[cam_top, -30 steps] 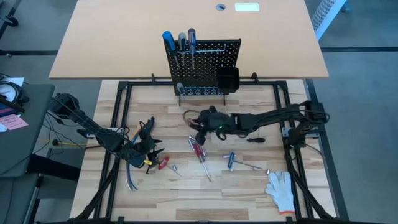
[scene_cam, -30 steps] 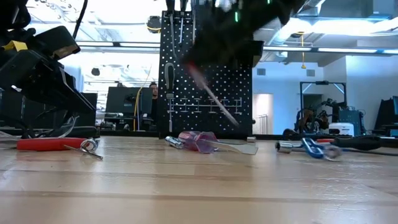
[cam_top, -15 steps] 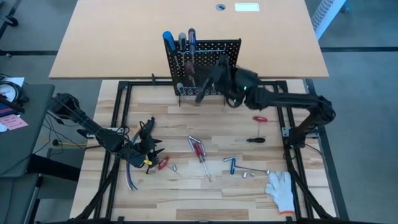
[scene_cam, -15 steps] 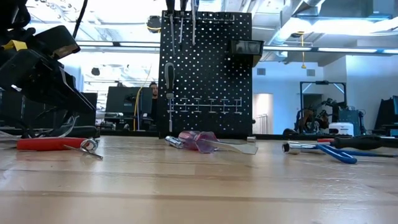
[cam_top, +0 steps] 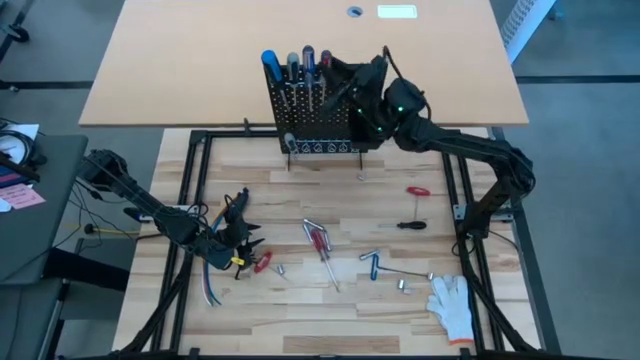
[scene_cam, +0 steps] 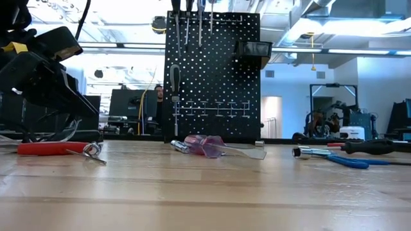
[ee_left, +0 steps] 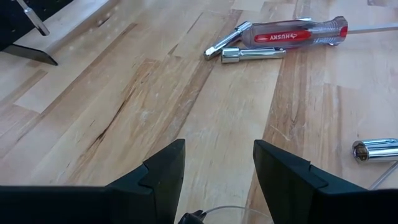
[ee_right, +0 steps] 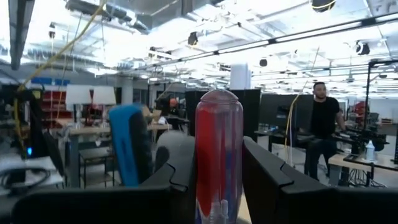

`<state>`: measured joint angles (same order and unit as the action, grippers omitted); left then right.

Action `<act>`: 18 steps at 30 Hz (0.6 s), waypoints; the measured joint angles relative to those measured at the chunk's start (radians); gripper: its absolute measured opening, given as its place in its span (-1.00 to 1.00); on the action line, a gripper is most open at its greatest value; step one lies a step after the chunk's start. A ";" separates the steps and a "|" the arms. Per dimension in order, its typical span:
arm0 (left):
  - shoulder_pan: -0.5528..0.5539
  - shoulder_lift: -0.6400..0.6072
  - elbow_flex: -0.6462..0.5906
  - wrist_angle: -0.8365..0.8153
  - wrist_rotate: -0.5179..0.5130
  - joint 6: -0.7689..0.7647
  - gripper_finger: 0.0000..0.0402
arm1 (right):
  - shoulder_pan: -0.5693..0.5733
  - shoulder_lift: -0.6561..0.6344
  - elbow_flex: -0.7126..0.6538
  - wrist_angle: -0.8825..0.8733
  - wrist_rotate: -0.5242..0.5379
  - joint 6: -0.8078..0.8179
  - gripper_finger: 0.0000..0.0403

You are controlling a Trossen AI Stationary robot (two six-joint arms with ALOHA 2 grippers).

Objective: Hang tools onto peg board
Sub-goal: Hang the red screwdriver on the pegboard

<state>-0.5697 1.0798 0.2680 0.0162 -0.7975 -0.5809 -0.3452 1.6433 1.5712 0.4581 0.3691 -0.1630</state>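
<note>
Red clear-handled screwdriver (ee_right: 219, 155) stands upright between the right gripper (cam_top: 338, 78) fingers, pinched at the handle, up at the top edge of the peg board (cam_top: 335, 112), which stands at 12 o'clock on the work surface. It sits just at the 3 o'clock side of the three screwdrivers (cam_top: 288, 64) already hung in the top row, blue, grey and blue handles. The step looks like seating the shaft into a top-row holder: best to keep the shaft vertical, lower straight down without nudging the neighbouring handles, and let go only once the handle rests on the holder; whether it is fully seated I cannot tell. A small black bin (cam_top: 367, 128) hangs on the board's 3 o'clock side. Left gripper (ee_left: 216, 165) waits low at 8 o'clock, fingers spread with nothing between them, over bare wood near a red Husky screwdriver (ee_left: 297, 34) and a chrome socket (ee_left: 376, 150). Loose tools remain on the light butcher-block tabletop (cam_top: 300, 300): a red screwdriver (cam_top: 320, 240) at centre, a blue-handled wrench (cam_top: 371, 261) at 5 o'clock, a small red tool (cam_top: 417, 190) and a black one (cam_top: 410, 225) at 3 o'clock, a white glove (cam_top: 452, 303) at 4 o'clock. Behind the board lies a tan tabletop (cam_top: 200, 60). The room beyond is an open lab with ceiling lights, monitors and a person (ee_right: 323, 115) standing far off.
</note>
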 joint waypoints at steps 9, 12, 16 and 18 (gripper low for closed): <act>0.000 0.000 0.000 0.000 -0.001 0.001 -0.08 | -0.053 -0.001 0.001 -0.056 -0.026 0.089 -0.55; 0.000 0.000 0.000 0.001 -0.001 0.001 -0.08 | -0.057 -0.001 0.001 -0.086 -0.029 0.088 -0.55; 0.000 0.000 0.000 0.001 -0.007 0.001 -0.08 | -0.063 -0.001 0.000 -0.105 -0.030 0.110 -0.54; 0.000 0.000 0.000 0.001 -0.007 0.001 -0.08 | -0.066 -0.001 0.000 -0.117 -0.030 0.120 -0.48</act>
<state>-0.5697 1.0801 0.2680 0.0170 -0.8043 -0.5800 -0.4108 1.6424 1.5715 0.3415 0.3389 -0.0435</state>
